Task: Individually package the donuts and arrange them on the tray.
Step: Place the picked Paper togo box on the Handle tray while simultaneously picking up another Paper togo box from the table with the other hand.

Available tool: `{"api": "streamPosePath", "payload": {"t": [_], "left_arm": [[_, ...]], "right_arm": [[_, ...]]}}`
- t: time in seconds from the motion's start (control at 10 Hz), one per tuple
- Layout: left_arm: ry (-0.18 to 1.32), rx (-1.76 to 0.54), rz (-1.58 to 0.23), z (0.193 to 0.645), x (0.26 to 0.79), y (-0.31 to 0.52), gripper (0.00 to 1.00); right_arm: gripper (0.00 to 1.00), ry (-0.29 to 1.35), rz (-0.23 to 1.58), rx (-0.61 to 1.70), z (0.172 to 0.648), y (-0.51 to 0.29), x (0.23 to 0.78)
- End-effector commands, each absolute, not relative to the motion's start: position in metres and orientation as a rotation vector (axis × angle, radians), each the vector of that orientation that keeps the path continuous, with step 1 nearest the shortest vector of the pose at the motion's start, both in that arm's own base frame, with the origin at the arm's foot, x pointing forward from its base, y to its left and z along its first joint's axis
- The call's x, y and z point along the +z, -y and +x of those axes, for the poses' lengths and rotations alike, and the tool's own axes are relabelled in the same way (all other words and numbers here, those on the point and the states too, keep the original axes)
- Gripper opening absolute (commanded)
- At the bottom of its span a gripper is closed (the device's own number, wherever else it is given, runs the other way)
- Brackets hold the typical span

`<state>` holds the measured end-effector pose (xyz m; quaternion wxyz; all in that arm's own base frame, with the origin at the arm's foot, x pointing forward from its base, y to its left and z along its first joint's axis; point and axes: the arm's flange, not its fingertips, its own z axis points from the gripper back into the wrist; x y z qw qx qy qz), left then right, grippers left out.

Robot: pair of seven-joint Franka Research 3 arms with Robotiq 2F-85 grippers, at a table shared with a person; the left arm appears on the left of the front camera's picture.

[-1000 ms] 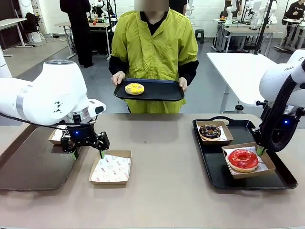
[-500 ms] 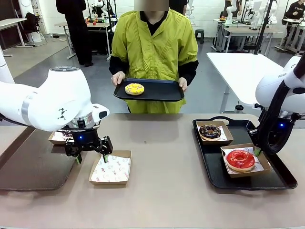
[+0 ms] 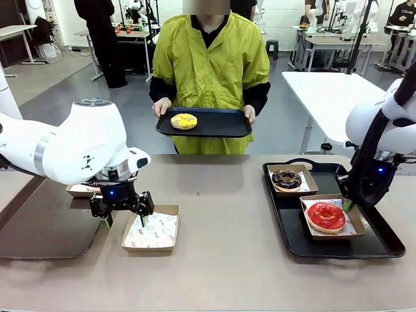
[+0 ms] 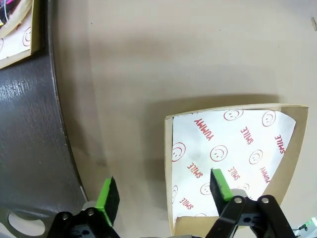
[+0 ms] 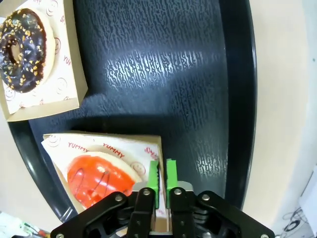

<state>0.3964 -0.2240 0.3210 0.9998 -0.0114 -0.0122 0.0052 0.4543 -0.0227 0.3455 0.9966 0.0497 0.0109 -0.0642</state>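
Note:
A glossy red donut (image 3: 326, 215) (image 5: 99, 181) lies in a paper-lined box on the black tray (image 3: 325, 242) at the table's right. My right gripper (image 3: 348, 205) (image 5: 162, 181) is shut on that box's right wall. Behind it sits a chocolate donut (image 3: 286, 177) (image 5: 22, 49) in its own box. The person holds a second black tray (image 3: 221, 125) with a yellow donut (image 3: 184, 121) on it. My left gripper (image 3: 123, 220) (image 4: 163, 193) is open, its fingers straddling the near-left wall of an empty lined box (image 3: 151, 229) (image 4: 233, 153).
Another lined box (image 3: 81, 189) (image 4: 15, 29) rests at the far left on a dark rectangular tray (image 3: 45, 227) (image 4: 25, 124). Bare table lies between the empty box and the tray on the right.
The right gripper has drawn the red donut's box a little to the left on the tray. The left gripper has shifted right and lower, onto the empty box's edge.

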Motion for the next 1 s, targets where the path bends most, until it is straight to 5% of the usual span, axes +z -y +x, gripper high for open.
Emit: {"api": "streamPosePath", "payload": {"t": [0.0, 0.1, 0.2, 0.3, 0.9], "left_arm": [[0.046, 0.027, -0.021, 0.3969, 0.32, 0.2286, 0.42], [0.046, 0.027, -0.023, 0.3967, 0.3206, 0.2287, 0.0], [0.046, 0.027, -0.028, 0.3966, 0.3224, 0.2285, 0.37], [0.048, 0.029, -0.031, 0.3966, 0.3238, 0.2284, 0.0], [0.036, 0.037, -0.044, 0.3974, 0.3275, 0.2285, 0.0]], "right_arm": [[1.0, -0.014, 0.117, -0.133, 0.4581, 0.0238, 0.3459], [0.63, -0.013, 0.118, -0.135, 0.458, 0.024, 0.3457], [1.0, -0.01, 0.121, -0.138, 0.4582, 0.024, 0.3459], [1.0, -0.011, 0.122, -0.138, 0.4579, 0.0243, 0.3459], [1.0, -0.005, 0.148, -0.146, 0.4562, 0.0292, 0.347]]}}
